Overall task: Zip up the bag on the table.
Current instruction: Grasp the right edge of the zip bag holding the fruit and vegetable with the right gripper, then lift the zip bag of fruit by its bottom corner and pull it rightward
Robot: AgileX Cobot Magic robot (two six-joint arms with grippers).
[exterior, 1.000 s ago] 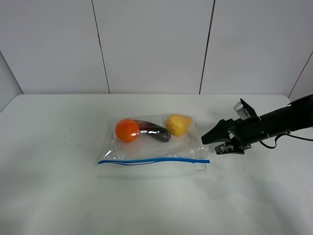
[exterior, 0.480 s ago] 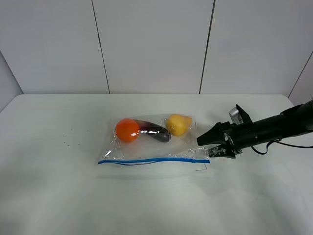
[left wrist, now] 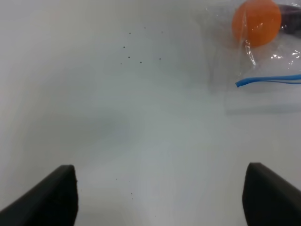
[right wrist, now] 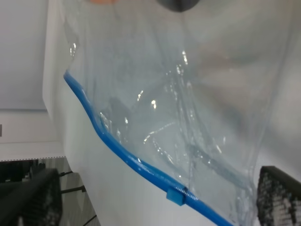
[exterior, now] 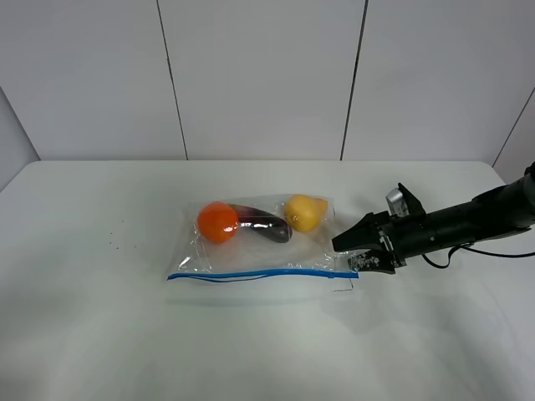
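The clear bag (exterior: 263,246) lies flat on the white table (exterior: 100,334). Orange (exterior: 217,222), dark purple (exterior: 266,226) and yellow (exterior: 304,212) fruit show through it. Its blue seal strip (exterior: 259,274) runs along the near edge. My right gripper (exterior: 347,256) is open at the strip's right end, low over the table. In the right wrist view the strip (right wrist: 117,146) and its small blue slider (right wrist: 176,197) lie between the open fingers (right wrist: 37,197). My left gripper (left wrist: 160,188) is open and empty over bare table, left of the bag's end (left wrist: 263,81); the high view does not show it.
A few dark specks (exterior: 113,244) dot the table left of the bag. A thin black corner mark (exterior: 344,289) sits just in front of the strip's right end. A white panelled wall (exterior: 259,75) stands behind the table.
My right gripper has moved left and lower, from clear of the bag to the right end of the blue strip. The bag has not moved.
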